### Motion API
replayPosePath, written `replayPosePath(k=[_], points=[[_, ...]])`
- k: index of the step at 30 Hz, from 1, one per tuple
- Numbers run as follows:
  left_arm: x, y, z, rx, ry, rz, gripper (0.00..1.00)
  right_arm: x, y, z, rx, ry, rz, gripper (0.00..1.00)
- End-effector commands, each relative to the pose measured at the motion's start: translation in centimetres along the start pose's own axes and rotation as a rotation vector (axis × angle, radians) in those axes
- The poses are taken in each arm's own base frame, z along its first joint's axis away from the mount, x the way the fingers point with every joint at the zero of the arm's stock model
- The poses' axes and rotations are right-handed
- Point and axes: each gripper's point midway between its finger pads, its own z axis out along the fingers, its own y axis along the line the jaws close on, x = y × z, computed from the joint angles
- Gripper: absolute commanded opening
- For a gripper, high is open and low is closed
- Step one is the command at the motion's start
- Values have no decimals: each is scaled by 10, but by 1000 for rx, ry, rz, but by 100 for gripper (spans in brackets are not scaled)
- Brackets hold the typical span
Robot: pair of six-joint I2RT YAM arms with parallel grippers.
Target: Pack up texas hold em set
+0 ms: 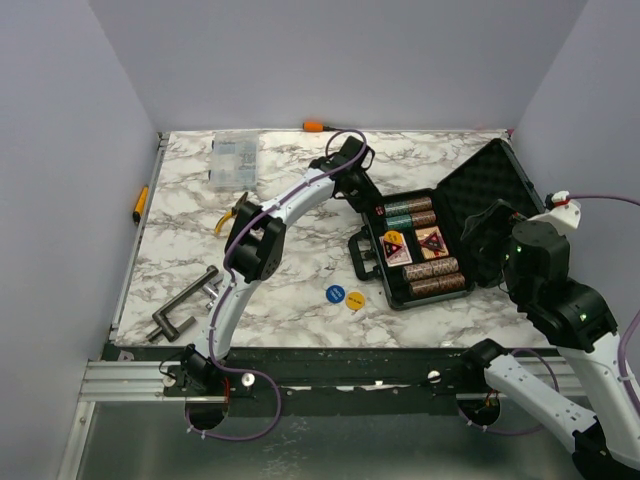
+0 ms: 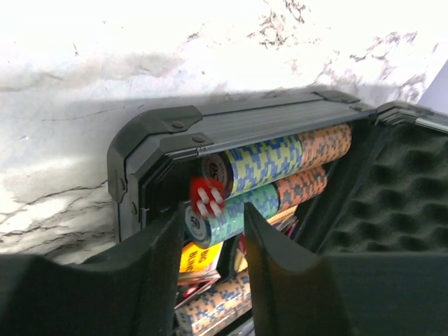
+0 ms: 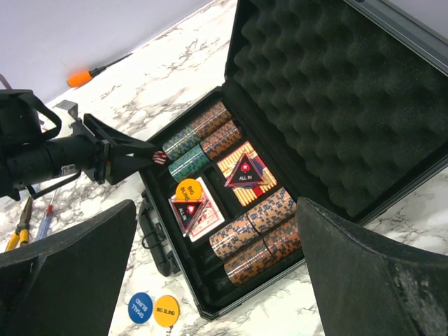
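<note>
Clearly, ALL IN triangle in case, BIG BLIND disc outside

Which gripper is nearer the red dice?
Left. The left gripper is right at the dice, by the end of the teal chips in the case. The right gripper hangs open over the case's lid side, well apart from them.
</note>
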Motion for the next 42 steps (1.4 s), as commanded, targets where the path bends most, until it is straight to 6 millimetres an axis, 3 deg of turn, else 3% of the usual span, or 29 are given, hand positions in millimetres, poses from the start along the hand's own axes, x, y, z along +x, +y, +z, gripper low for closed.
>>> replayPosePath(k=[1, 4, 10, 16, 21, 24, 32, 34, 35, 36, 39, 42], points=[[-6, -4, -1, 18, -7, -37, 45, -4, -3, -1, 6, -27, -11, 99], [-8, -5, -5, 25, -6, -63, 57, -6, -3, -1, 5, -32, -12, 99], [-14, -16, -22, 55, -28, -77, 68, -9, -1, -2, 1, -40, -19, 99], [-16, -17, -60, 59, -86, -35, 72, -14, -2, -4, 4, -53, -13, 100], [-12, -7, -119, 43, -196, 106, 72, -18, -1, -5, 1, -57, -10, 100], [-6, 9, -153, 21, -250, 242, 72, -20, -2, -5, 12, -58, -4, 100], [12, 82, -228, -234, -413, 529, 79, -11, 4, -3, -2, -18, 15, 100], [18, 99, -244, -305, -458, 580, 85, -5, 7, -2, -16, 5, 25, 100], [22, 105, -252, -328, -481, 597, 94, -3, 9, -2, -24, 17, 32, 100], [24, 112, -257, -352, -505, 605, 98, 1, 12, -2, -34, 36, 37, 100], [33, 137, -264, -351, -535, 526, 98, 9, 20, -3, -63, 83, 57, 100], [47, 161, -248, -285, -451, 435, 98, 18, 27, -4, -94, 133, 70, 100]])
